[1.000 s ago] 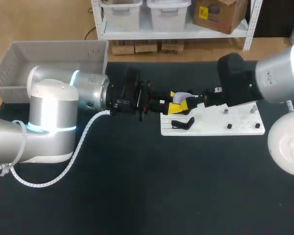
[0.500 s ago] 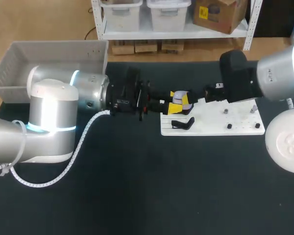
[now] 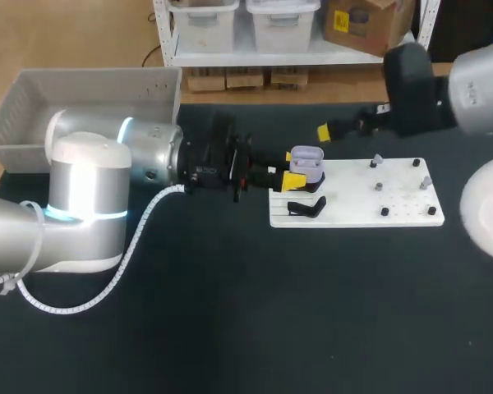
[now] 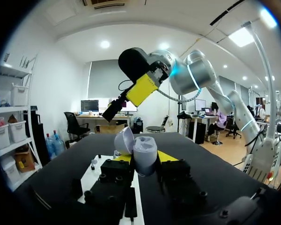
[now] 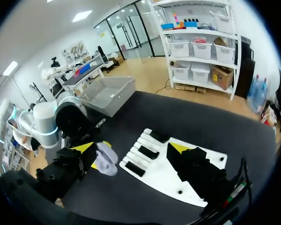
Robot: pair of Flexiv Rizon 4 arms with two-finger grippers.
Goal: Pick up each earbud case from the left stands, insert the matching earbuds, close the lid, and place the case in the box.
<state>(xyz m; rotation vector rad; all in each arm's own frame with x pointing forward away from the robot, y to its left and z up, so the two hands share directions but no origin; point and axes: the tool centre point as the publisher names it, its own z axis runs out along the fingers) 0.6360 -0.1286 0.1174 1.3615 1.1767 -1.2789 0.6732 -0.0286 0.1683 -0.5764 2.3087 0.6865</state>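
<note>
Black tabletop point(image 3: 230, 312): white board point(image 3: 403, 201), grey box point(image 3: 90, 82), lilac case point(image 3: 306, 155) in left gripper point(image 3: 298, 170).

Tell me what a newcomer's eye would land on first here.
The lavender earbud case, lid open, gripped in the left tool over the left end of the white stand board. Next, the right tool, open and empty, in the air just past the case.

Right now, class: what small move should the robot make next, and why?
Probably move the open right gripper to the right end of the white board to pick up an earbud for the lavender case: the left gripper holds it, lid open, and the right is empty. What is inside, I cannot tell.
</note>
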